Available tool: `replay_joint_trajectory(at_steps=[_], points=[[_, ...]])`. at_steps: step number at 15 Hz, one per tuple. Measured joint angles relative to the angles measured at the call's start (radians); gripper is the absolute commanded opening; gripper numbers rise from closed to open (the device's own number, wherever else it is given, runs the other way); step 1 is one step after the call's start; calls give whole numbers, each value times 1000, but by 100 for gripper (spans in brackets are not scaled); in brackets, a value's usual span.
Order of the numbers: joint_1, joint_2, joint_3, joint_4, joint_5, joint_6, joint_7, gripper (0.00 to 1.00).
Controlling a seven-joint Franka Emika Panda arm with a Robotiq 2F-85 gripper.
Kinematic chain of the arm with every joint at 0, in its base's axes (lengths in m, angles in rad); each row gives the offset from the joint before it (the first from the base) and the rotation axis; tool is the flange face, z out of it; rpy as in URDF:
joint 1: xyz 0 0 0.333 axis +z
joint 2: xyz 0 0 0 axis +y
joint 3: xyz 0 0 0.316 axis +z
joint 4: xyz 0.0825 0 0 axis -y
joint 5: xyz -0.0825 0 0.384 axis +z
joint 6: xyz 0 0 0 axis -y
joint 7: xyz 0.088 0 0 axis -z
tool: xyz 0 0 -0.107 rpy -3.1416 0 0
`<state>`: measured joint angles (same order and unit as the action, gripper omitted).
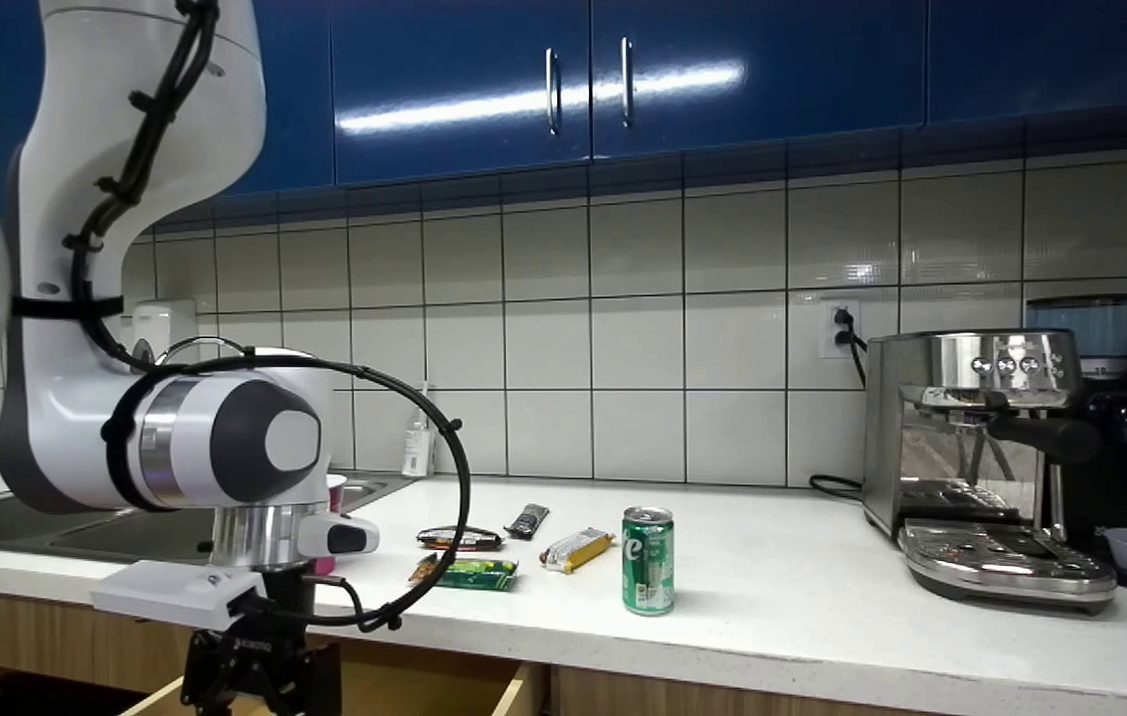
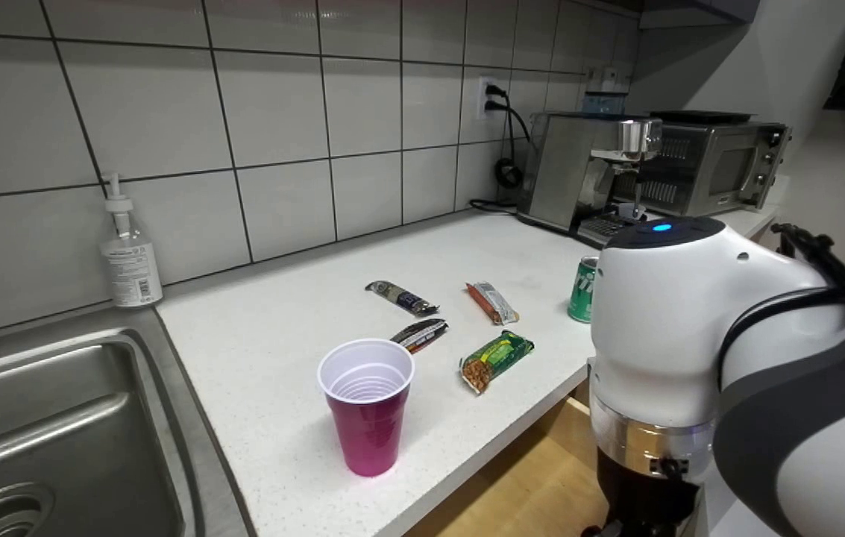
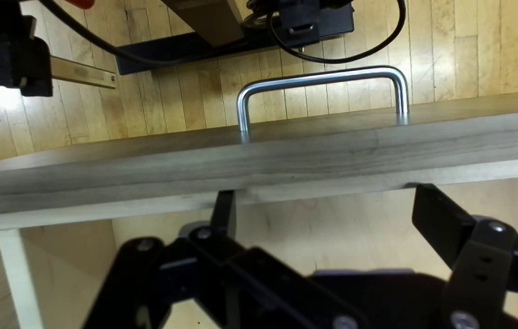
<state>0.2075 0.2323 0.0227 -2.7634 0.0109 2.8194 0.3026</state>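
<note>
Green-and-silver can (image 1: 649,560), upright on white counter (image 1: 772,587) nr its front edge, shows a big white "e"; rest of print too small. Tiny white letters on black wrist housing (image 1: 255,646) look like "ROBOTIQ" in an ext. view. Soap bottle (image 2: 133,268) beside sink (image 2: 187,425): label w/ a barcode patch, text unreadable. Print on green wrapper (image 2: 500,356) illegible too.

Jaws of gripper (image 3: 325,201) spread wide, approx. max, nothing in grip. Wrist view: fingertips (image 3: 225,212) sit at inner edge of the front panel (image 3: 172,173) of wooden drawer (image 3: 66,256); can't tell if touching. Metal handle (image 3: 323,81) is on panel's outer face, apart from fingertips, above wood floor (image 3: 437,59).

Edges/room: drawer stands open below counter's front edge, w/ gripper over its open top. Panel edge spans full width of wrist view; side wall (image 3: 18,274) at view's L. On counter, pink cup (image 2: 370,436) stands btwn sink & green wrapper, nr front edge; yellow wrapper (image 1: 578,550) lies near the can. Dark wrapper (image 2: 401,298) & black-and-red wrapper (image 2: 422,333) lie farther back, near each other. Espresso machine (image 1: 966,447) & can well apart.
</note>
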Motion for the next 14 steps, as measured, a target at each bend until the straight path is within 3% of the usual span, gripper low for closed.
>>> replay_joint_trajectory(at_steps=[14], points=[[-2, -68, 0, -7, -14, -107, 4, 100]])
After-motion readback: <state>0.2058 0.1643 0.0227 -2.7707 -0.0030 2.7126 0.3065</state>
